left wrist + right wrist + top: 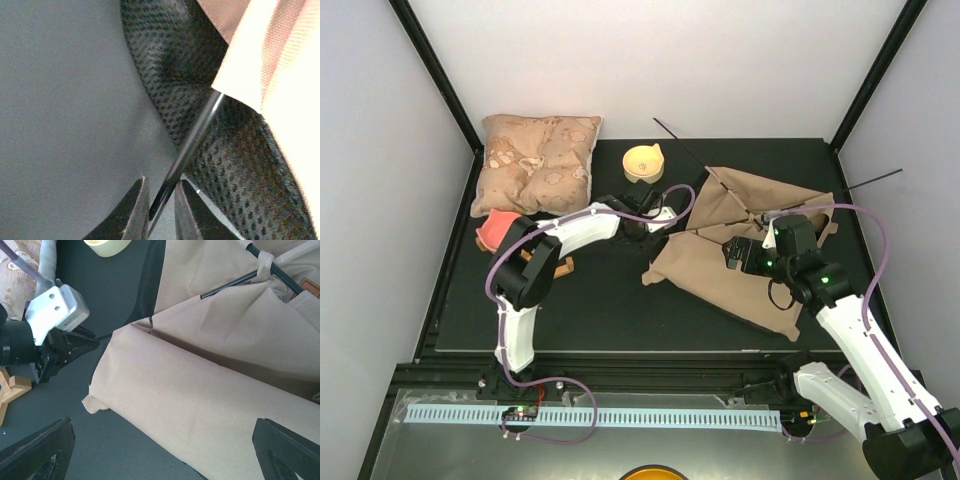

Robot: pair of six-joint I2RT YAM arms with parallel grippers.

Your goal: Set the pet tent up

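Observation:
The pet tent lies collapsed on the black mat, tan canvas over thin black poles. My left gripper is at the tent's left edge. In the left wrist view it is shut on a thin black pole that runs out from under the tan fabric across the black mesh floor. My right gripper hovers over the canvas. In the right wrist view it is open wide above a fold of the tent, holding nothing. A brown label shows at top right.
A beige patterned pillow sits at the back left, a yellow bowl beside it. A pink object and a small wooden piece lie by the left arm. Black frame posts stand at the back corners.

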